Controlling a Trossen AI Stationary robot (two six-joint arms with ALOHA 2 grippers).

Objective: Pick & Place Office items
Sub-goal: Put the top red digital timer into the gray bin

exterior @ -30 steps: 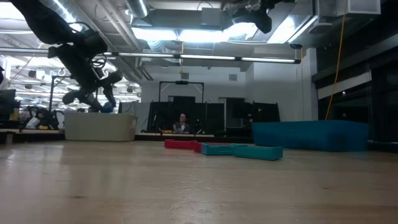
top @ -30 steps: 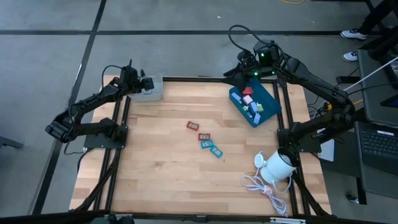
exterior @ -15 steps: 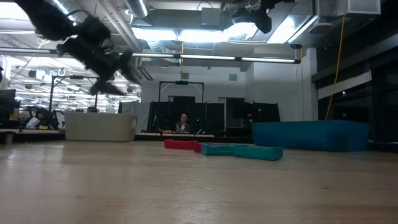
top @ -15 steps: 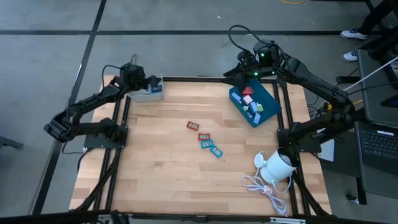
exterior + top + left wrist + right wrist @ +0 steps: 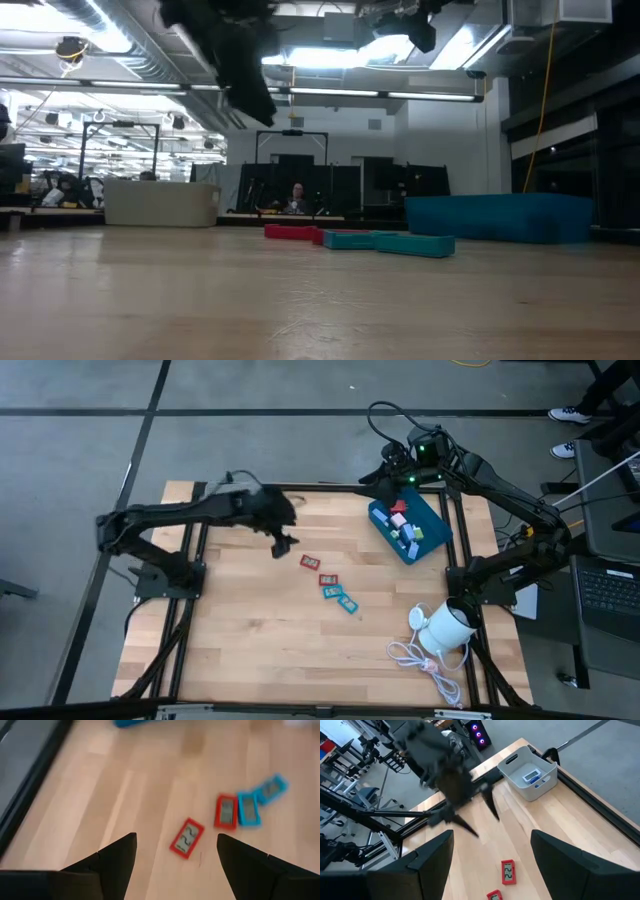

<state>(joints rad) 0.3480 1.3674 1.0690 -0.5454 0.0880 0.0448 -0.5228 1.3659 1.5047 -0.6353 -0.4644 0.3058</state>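
Red and teal flat little office items (image 5: 329,585) lie in a loose row mid-table on the pale wood. Just beside the first red piece (image 5: 187,837), the left gripper (image 5: 283,544) hangs wide open, empty. Over the blue tray (image 5: 432,545) of more pieces, the right gripper (image 5: 490,845) is spread open, holding nothing.

Bright overhead light; left arm (image 5: 235,60) seemingly motion-blurred.

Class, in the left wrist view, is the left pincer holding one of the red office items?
No: the left pincer is open and empty, above the nearest red flat item on the wooden table.
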